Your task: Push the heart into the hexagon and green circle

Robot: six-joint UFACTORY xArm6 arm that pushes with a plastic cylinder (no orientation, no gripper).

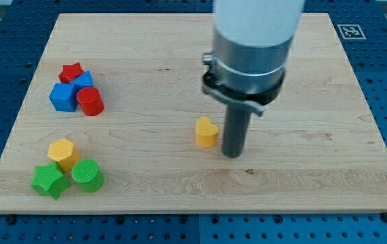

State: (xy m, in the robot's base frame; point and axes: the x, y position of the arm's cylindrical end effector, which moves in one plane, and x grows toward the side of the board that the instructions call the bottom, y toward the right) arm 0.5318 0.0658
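Beside the yellow heart (207,131), my tip (232,155) stands, its arm cut off above.

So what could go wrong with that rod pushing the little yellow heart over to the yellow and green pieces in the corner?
1. My tip sits just to the view's right of the heart, slightly lower. An off-centre push could spin the heart or let it slip past.
2. The hexagon and green circle lie far off toward the view's lower left, so small errors may add up.
3. The green star touches both; a hard arrival could scatter them.
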